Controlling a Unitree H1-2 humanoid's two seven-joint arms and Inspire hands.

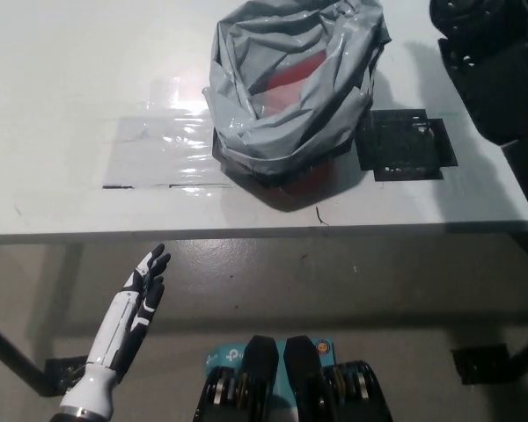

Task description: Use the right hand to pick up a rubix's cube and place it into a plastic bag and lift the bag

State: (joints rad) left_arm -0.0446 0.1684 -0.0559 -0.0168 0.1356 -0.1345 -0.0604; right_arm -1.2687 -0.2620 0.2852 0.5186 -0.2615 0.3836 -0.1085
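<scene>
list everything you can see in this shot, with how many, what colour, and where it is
plastic bag: one, grey, sitting open and slumped on the table's far middle; something red shows inside it
table: one, white, filling the upper half of the view
clear sheet: one, transparent and glossy, flat on the table left of the bag
black plate: one, black, flat on the table right of the bag
rubix's cube: none visible; cannot tell whether it lies hidden inside the bag
floor: grey-brown, below the table's near edge
left hand: one, white with dark fingers, open, resting low at the lower left, below the table edge
right arm: one, black, at the upper right edge, apart from the bag; its hand cannot be made out
</scene>
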